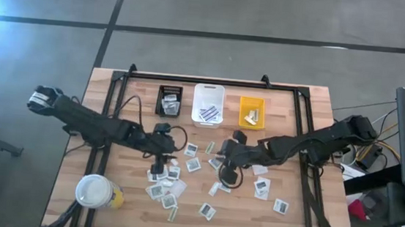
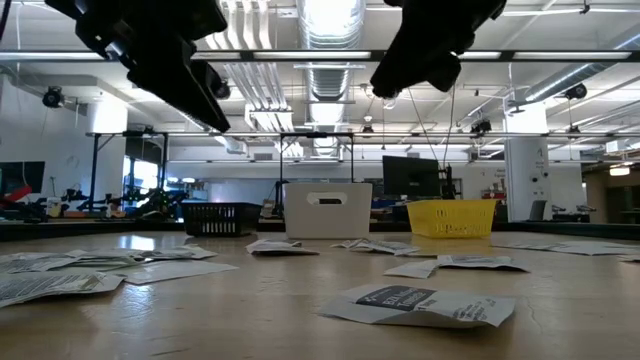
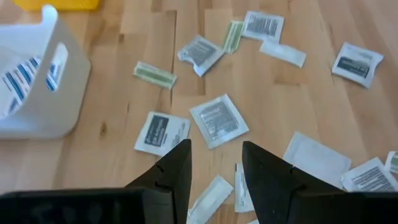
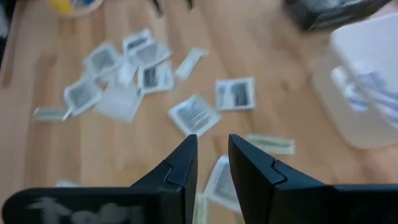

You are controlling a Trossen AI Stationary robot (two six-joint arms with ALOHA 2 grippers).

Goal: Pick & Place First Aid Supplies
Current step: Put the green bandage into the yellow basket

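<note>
Packets (image 1: 193,164) lie scattered across the table (image 1: 303,218). Left gripper (image 3: 214,180) and right gripper (image 4: 212,163) hover above them, fingers parted, holding nothing.

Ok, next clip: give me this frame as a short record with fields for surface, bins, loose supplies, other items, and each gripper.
surface: wooden table
bins: black bin, white bin, yellow bin, in a row at the far edge, each holding some packets
loose supplies: packets scattered mid-table
other items: white-lidded cup, near left corner
left gripper: open, empty, above the packets
right gripper: jaws apart, empty, above the packets
</note>
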